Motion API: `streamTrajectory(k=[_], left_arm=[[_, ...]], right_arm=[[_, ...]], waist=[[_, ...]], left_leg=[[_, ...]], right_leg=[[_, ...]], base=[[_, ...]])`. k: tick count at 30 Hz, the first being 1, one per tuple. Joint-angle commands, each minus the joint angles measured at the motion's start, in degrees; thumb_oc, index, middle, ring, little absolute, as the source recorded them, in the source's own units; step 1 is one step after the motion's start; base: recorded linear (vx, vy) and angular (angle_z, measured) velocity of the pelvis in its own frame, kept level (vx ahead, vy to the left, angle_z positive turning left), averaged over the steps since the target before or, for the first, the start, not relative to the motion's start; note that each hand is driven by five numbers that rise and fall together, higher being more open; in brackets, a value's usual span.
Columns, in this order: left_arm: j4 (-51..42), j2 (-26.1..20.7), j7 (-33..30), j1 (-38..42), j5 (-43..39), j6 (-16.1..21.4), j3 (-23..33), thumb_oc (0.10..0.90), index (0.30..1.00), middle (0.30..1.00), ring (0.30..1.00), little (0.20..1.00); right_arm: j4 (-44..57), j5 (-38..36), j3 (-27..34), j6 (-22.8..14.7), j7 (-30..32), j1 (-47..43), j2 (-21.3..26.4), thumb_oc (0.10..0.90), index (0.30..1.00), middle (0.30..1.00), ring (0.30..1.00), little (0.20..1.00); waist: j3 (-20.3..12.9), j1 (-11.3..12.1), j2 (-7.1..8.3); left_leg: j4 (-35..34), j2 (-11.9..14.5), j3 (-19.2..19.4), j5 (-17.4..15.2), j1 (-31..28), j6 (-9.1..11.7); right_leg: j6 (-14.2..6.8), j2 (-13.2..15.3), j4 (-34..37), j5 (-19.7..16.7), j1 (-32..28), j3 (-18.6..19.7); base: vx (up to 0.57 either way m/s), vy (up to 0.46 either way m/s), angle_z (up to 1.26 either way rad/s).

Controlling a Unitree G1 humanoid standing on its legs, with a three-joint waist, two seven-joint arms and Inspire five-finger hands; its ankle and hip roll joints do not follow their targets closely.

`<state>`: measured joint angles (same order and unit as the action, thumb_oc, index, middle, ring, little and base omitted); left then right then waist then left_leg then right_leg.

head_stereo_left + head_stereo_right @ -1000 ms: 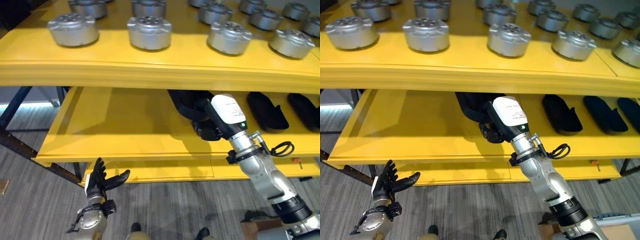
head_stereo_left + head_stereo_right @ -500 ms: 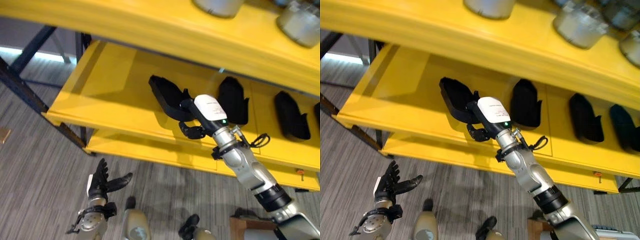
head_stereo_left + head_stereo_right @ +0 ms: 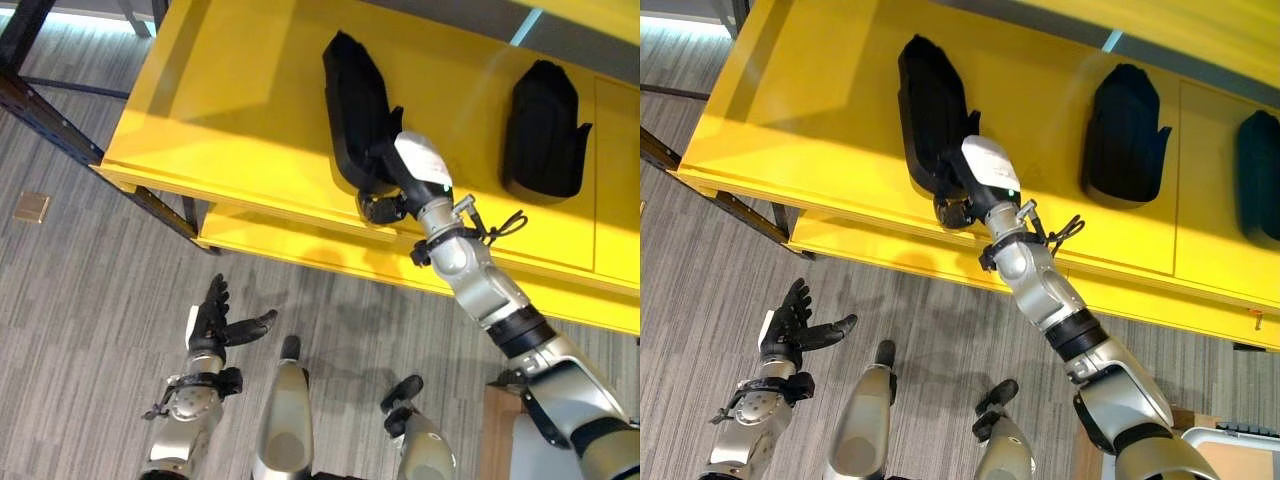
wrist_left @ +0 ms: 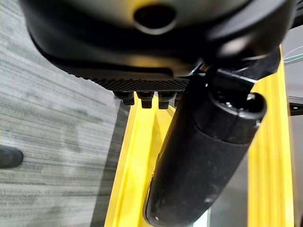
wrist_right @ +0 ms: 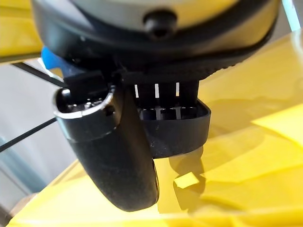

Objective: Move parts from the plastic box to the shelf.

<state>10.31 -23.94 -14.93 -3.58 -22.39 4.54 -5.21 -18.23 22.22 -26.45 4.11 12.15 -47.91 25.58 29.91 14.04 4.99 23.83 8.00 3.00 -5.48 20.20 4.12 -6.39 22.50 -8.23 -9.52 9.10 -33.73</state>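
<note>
A long black moulded part (image 3: 355, 105) is held in my right hand just above the yellow lower shelf (image 3: 240, 120). My right hand (image 3: 383, 203) is at the part's near end, by the shelf's front edge. In the right wrist view its fingers (image 5: 156, 90) hook over the black part's rim (image 5: 177, 130), and the thumb (image 5: 120, 161) hangs just in front of it. My left hand (image 3: 214, 322) hovers low over the floor, well short of the shelf, with fingers spread and nothing in it; its thumb (image 4: 199, 156) is straight.
Two more black parts (image 3: 1125, 125) (image 3: 1260, 160) lie further right on the same shelf. A lower yellow ledge (image 3: 300, 250) juts out under it. Dark frame bars (image 3: 50, 105) stand at the left, and a small tan tile (image 3: 32, 207) lies on the grey floor.
The whole picture has shifted: the camera has tilted down from the upper shelf to the lower one. My right hand stays at the black part's near end. The left hand stays spread.
</note>
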Motion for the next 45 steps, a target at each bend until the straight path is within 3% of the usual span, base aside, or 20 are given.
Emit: streamTrajectory(k=[1,19,45], left_arm=[[-6.2,-2.2,-1.3,-1.1,-0.8,5.8,-0.3,0.900,1.000,1.000,1.000,1.000],[-6.0,-2.4,-2.0,-0.3,-1.7,6.0,-1.1,0.900,1.000,1.000,1.000,1.000],[-5.7,-2.5,-2.4,-0.1,-1.7,6.2,-1.2,0.900,1.000,1.000,1.000,1.000]], right_arm=[[6.0,-2.0,2.9,-2.2,6.5,-9.9,1.7,0.400,0.300,0.300,0.300,0.300],[1.2,-3.9,3.8,-1.1,8.6,-10.1,-0.1,0.400,0.300,0.300,0.300,0.300],[-2.1,-4.0,4.5,-0.6,10.1,-10.2,-0.4,0.400,0.300,0.300,0.300,0.300]], waist=[[-3.1,-0.3,-0.46],[-1.8,-1.7,-1.50],[-1.9,-2.2,-1.51]], left_leg=[[-7.7,-1.0,4.3,2.5,-4.9,-2.0],[-7.3,-1.6,3.8,2.6,-3.8,-2.5],[-8.2,-1.9,3.8,2.7,-4.2,-2.7]], right_leg=[[-6.5,6.0,-4.5,-1.1,-2.3,1.7],[-6.9,7.2,-6.1,-2.5,-0.5,2.1],[-7.4,7.3,-6.3,-4.2,0.5,2.6]], base=[[0.00,0.000,0.00],[0.00,0.000,0.00],[0.00,0.000,0.00]])
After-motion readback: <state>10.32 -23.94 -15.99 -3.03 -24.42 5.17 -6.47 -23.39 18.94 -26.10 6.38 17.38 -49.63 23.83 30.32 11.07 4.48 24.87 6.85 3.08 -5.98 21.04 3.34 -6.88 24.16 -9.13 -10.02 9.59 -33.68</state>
